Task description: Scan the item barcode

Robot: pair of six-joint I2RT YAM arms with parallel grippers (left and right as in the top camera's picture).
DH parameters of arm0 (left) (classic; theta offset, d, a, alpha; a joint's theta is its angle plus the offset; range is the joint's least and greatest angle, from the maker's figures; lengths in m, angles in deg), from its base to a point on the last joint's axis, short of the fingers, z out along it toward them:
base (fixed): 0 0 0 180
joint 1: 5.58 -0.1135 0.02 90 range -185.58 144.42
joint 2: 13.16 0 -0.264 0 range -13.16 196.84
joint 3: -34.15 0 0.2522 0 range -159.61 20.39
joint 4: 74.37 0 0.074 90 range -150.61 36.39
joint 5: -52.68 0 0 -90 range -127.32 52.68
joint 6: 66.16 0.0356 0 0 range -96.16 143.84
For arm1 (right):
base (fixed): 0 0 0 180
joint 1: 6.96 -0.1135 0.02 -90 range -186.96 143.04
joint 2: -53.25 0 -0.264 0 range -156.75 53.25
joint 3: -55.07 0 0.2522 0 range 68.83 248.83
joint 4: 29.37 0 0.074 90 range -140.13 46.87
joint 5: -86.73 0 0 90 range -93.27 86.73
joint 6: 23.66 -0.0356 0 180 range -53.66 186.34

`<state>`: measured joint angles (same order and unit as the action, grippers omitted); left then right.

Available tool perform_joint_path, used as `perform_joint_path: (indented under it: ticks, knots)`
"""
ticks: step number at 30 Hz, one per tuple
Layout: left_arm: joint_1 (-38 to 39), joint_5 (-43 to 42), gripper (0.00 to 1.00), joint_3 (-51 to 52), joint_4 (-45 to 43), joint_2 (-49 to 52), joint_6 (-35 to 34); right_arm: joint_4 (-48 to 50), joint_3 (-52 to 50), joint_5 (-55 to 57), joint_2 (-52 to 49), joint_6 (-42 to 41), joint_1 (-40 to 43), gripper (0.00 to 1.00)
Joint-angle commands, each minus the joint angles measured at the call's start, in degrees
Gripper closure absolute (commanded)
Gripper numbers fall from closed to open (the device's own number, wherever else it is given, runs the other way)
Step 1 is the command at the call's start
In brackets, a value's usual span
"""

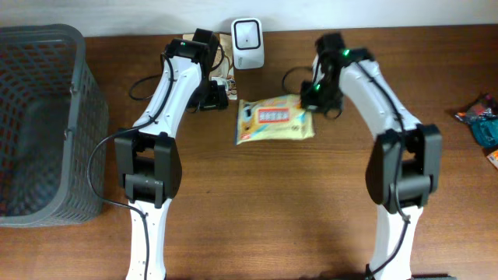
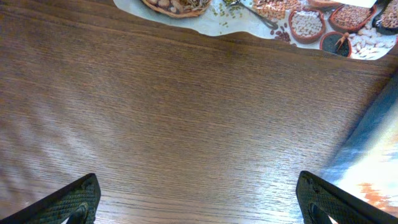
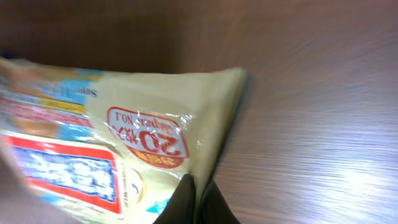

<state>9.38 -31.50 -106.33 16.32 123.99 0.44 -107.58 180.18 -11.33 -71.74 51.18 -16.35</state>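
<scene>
The item, a flat yellow packet (image 1: 272,118) with a red and blue label, is held up off the table in front of the white scanner (image 1: 247,33). My right gripper (image 1: 313,103) is at the packet's right edge. In the right wrist view it (image 3: 200,202) is shut on the edge of the packet (image 3: 143,124), with the two dark fingers pressed together over the film. My left gripper (image 1: 212,97) sits just left of the packet. In the left wrist view it (image 2: 199,205) stands open over bare wood, with a blurred part of the packet (image 2: 373,168) at the right. No barcode shows.
A grey mesh basket (image 1: 39,124) fills the left side of the table. Other packaged goods (image 1: 482,120) lie at the far right edge. A printed packet showing nuts and seeds (image 2: 280,15) lies ahead of the left gripper, near the scanner.
</scene>
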Motion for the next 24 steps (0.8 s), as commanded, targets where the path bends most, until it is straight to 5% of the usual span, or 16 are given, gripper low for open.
perform_joint_path:
  ticks: [1, 6, 18, 21, 22, 23, 24]
  knots:
    - [-0.13, -0.46, 0.01, 0.26, -0.76, -1.09, -0.15, -4.81, 8.85, 13.62, 8.22, 2.95, 0.35, 0.96]
    - [-0.13, -0.44, 0.01, 0.26, -1.27, -1.07, -0.15, -14.19, 10.91, 31.15, 9.64, 2.91, 0.35, 0.96]
    - [-0.13, -0.44, 0.01, 0.26, -1.44, -1.09, -0.13, -10.21, 9.03, 26.12, 5.22, -4.9, -14.27, 0.96]
    - [-0.26, -0.39, 0.01, 0.26, -1.4, -1.09, -0.13, -5.51, 9.01, 13.62, 4.9, -5.53, -17.81, 0.96]
    - [-0.44, -0.39, 0.01, 0.26, -1.18, -1.09, -0.11, -4.61, 9.01, 9.97, 4.59, -5.81, -18.21, 0.89]
    - [-0.9, -0.39, 0.01, 0.26, -0.44, -1.09, -0.11, -4.2, 9.01, 8.35, 4.17, -8.35, -18.32, 0.59]
    - [-1.4, -0.39, 0.01, 0.26, 0.2, -1.09, -0.11, -4.09, 9.01, 7.3, 4.04, -9.11, -18.21, 0.48]
